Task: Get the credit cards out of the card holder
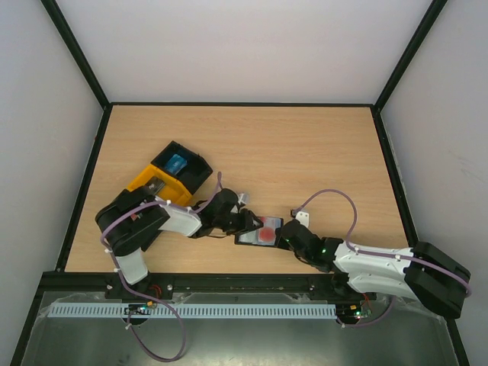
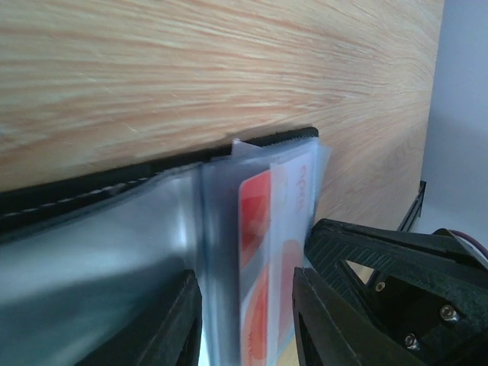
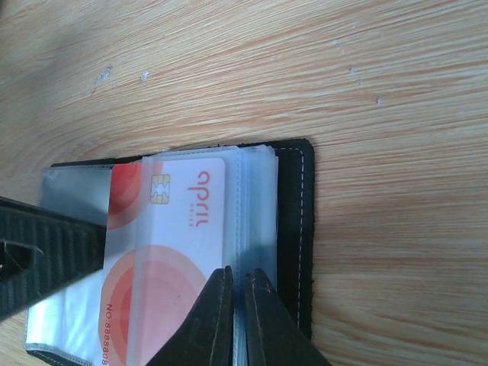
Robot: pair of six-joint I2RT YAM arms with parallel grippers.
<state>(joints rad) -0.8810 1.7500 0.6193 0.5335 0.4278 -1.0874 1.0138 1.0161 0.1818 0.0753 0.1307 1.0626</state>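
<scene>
Pinches clear sleeves of the open card holder in the right gripper's closed jaws while bracketing the sleeved red-and-white credit card, long side facing that gripper, between the left gripper's parted jaws opposite.

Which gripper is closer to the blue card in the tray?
Left. Left gripper is at the card holder's edge facing the blue card; right gripper at its far edge.

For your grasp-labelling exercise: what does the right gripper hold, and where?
The right gripper pinches the clear sleeves of the card holder, at the edge nearest it.
</scene>
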